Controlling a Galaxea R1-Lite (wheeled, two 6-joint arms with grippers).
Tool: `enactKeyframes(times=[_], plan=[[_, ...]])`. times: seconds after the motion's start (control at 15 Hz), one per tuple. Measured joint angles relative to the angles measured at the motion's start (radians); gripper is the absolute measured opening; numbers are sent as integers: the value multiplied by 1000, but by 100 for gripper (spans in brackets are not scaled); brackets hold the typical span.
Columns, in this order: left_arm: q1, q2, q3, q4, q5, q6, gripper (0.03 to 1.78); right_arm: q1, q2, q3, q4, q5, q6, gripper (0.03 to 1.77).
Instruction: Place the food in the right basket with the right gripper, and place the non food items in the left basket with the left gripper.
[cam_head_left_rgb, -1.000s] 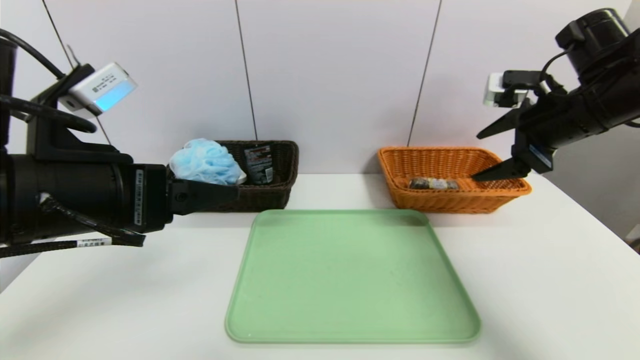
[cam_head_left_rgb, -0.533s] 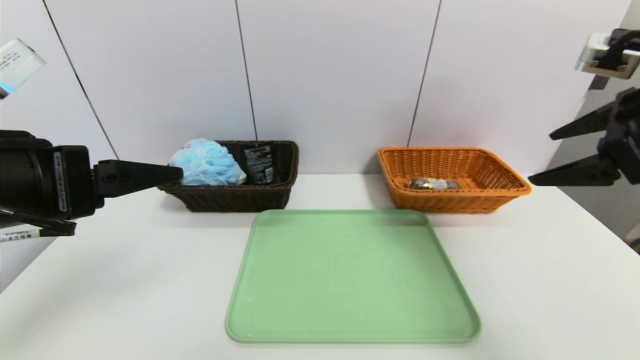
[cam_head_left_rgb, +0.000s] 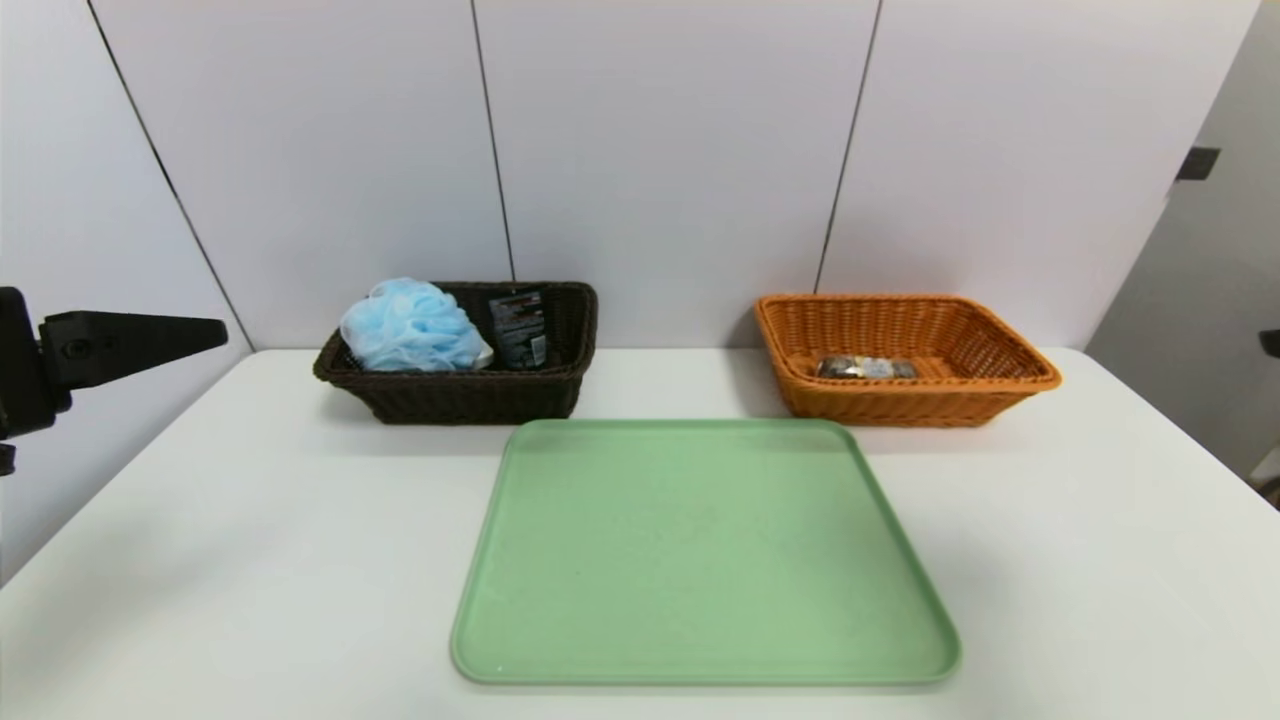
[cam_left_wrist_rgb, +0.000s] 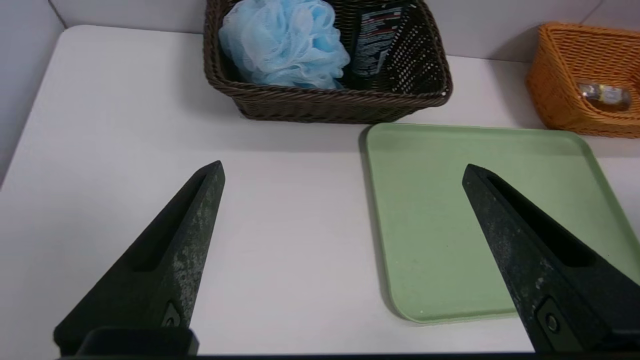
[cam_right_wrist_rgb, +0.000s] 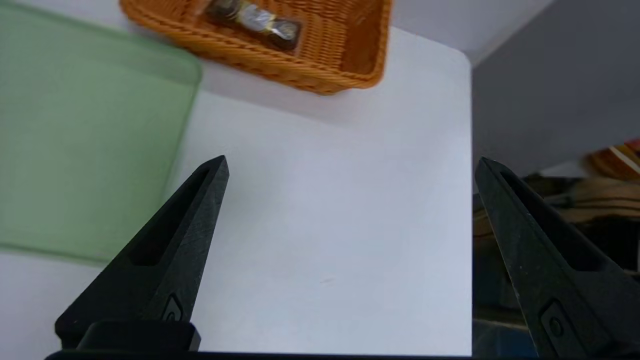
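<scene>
The dark brown left basket (cam_head_left_rgb: 470, 398) holds a blue mesh bath pouf (cam_head_left_rgb: 412, 325) and a black tube (cam_head_left_rgb: 518, 328). A foil-wrapped food bar (cam_head_left_rgb: 866, 368) lies in the orange right basket (cam_head_left_rgb: 905, 405). My left gripper (cam_left_wrist_rgb: 342, 167) hovers open and empty over the table, left of the green tray (cam_head_left_rgb: 700, 550); one of its fingers (cam_head_left_rgb: 130, 340) shows at the head view's far left. Out near the table's right edge, my right gripper (cam_right_wrist_rgb: 352, 160) is also open and empty. It is almost wholly outside the head view. The tray carries nothing.
Both baskets stand against the back wall, with the tray in front between them. The white table (cam_head_left_rgb: 250, 560) ends just right of the right gripper, with dark clutter (cam_right_wrist_rgb: 575, 210) below that edge.
Both arms have pulled back outward from their baskets. The left has gone to the far left and the right has left the head view. The food bar stays in the orange basket.
</scene>
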Motion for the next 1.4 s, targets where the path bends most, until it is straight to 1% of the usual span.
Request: enactKeyframes(times=[0.07,0.2,0.27,0.4,0.53,0.6,0.67,0.87,1.13,1.4], plan=[[0,-8,3,10,27,0,169,-1,-39,22,-10,-51,45,169],[0,-24,11,32,98,-1,169,-4,-99,49,-13,-119,123,169],[0,-30,17,41,134,-1,169,-7,-127,64,-14,-147,145,169],[1,-40,23,57,224,-1,169,-11,-183,94,-18,-183,169,169],[5,-43,24,57,309,-1,169,-16,-231,123,-25,-191,197,169],[15,-47,27,57,341,-1,169,-20,-254,135,-28,-191,203,169],[25,-55,36,58,350,-1,169,-23,-281,151,-30,-191,208,169],[58,-114,93,59,351,0,169,-26,-367,213,-33,-191,212,169],[89,-254,239,57,345,26,169,-31,-499,311,-30,-180,211,169],[151,-418,412,49,343,74,169,-37,-594,379,-27,-172,210,169]])
